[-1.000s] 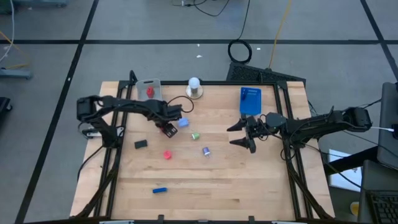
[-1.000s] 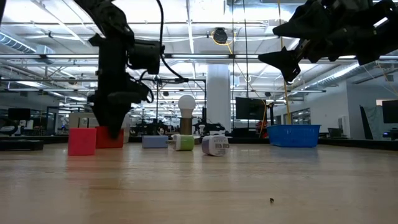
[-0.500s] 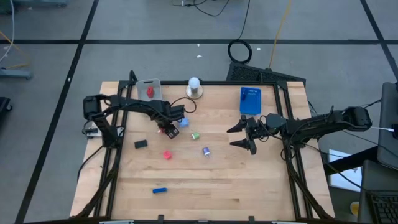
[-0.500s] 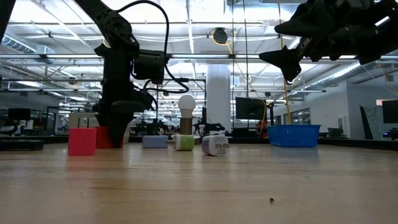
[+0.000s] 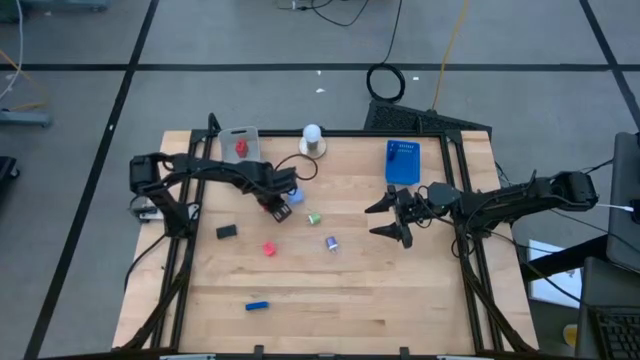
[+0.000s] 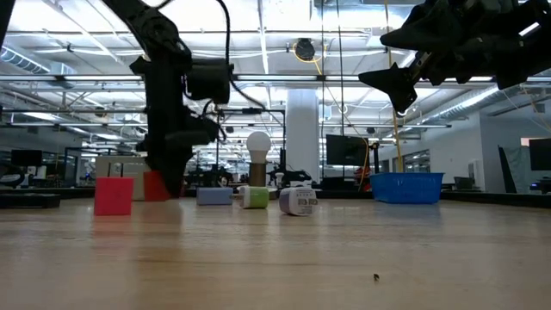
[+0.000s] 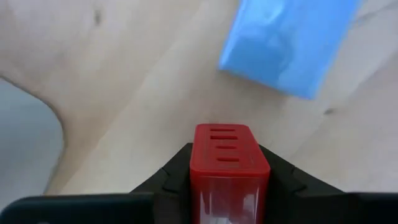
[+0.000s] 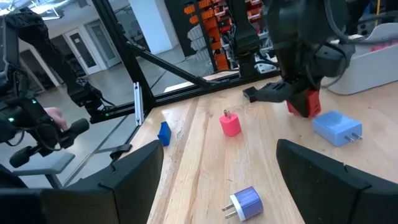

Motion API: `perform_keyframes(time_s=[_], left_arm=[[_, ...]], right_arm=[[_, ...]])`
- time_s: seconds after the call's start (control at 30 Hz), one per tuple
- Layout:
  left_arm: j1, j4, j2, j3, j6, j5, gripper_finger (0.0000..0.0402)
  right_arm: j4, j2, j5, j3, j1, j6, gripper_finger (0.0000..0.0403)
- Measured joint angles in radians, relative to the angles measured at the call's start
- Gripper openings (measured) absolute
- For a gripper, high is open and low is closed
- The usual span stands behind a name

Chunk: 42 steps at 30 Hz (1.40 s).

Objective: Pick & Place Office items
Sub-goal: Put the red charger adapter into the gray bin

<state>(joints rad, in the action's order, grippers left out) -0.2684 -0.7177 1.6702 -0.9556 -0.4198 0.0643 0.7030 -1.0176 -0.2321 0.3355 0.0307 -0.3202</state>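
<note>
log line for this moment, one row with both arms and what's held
left gripper: shut on red block, beside blue block | right gripper: open, empty, above table near blue tray

**Left gripper closes on red block**

A second ago the left gripper (image 5: 272, 205) stood open over the red block (image 7: 229, 168). It has since shifted toward the blue block (image 5: 295, 197), and its fingers (image 7: 175, 171) now clamp the red block.
</note>
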Motion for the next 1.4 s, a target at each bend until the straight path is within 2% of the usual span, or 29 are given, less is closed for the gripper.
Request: perform_keyframes(time_s=[0.13, 0.37, 0.63, 0.93, 1.17, 1.4], left_arm=[[0.025, 0.033, -0.052, -0.001, -0.002, 0.016, 0.0116], [0.07, 0.081, -0.216, -0.001, -0.034, 0.075, 0.0116], [0.069, 0.062, -0.445, -0.002, -0.025, 0.241, 0.0116], [-0.099, -0.026, -0.593, -0.003, 0.021, 0.378, 0.0116], [-0.246, -0.015, -0.584, -0.003, 0.088, 0.485, 0.0116], [-0.36, 0.04, -0.524, 0.059, 0.104, 0.489, 0.0116]], right_arm=[[0.004, 0.0, 0.0, 0.0, 0.0, 0.0, 0.0302], [0.003, 0.0, 0.001, 0.0, 0.0, 0.0, 0.0302], [0.004, 0.0, 0.001, 0.0, 0.0, 0.001, 0.0302], [0.003, 0.0, 0.001, 0.0, 0.0, 0.008, 0.0302], [0.003, 0.0, 0.001, 0.0, 0.0, 0.011, 0.0302], [0.0, 0.0, 0.001, 0.0, 0.0, 0.019, 0.0302]])
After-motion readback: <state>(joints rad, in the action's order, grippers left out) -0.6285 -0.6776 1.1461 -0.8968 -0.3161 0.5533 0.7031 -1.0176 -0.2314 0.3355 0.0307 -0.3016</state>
